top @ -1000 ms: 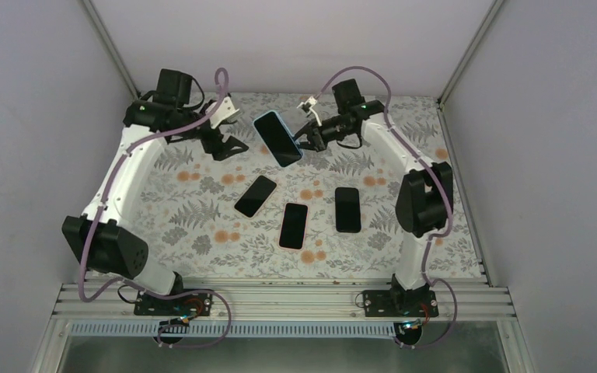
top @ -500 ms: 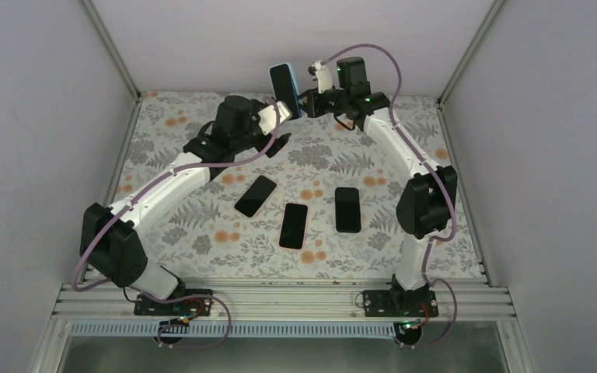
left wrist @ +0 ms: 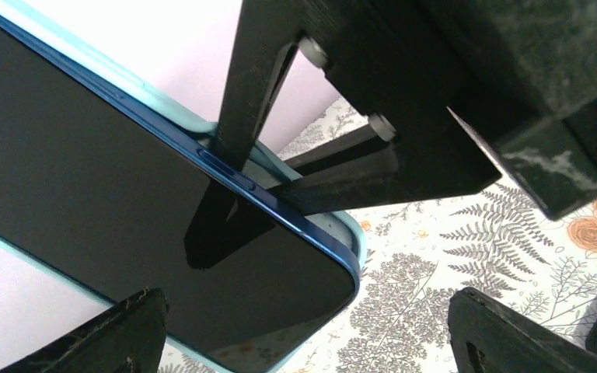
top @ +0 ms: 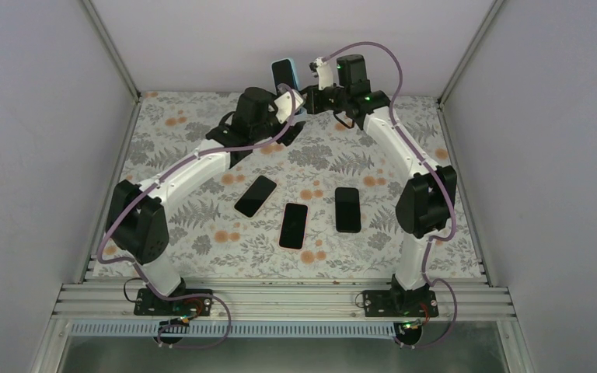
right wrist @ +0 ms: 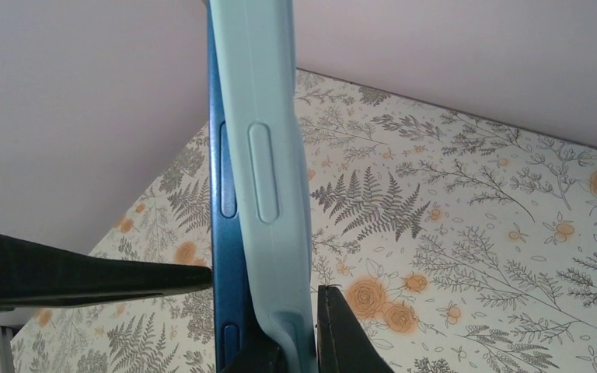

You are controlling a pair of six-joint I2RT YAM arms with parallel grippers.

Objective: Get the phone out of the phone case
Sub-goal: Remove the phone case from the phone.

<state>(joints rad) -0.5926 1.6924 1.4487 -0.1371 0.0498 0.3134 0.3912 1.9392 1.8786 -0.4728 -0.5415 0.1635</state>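
Fingers (left wrist: 258, 85), R gripper (top: 303, 99), clamp phone (left wrist: 124, 194) in case (right wrist: 268, 155); L gripper (top: 295, 116) open.

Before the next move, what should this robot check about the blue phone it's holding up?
1. Right gripper shut on the phone case: ok.
2. Left gripper open: ok.
3. Left fingers touching the case: not ok, apart.
4. Blue phone held above the table: ok.
5. Case loosened from the phone: cannot tell.
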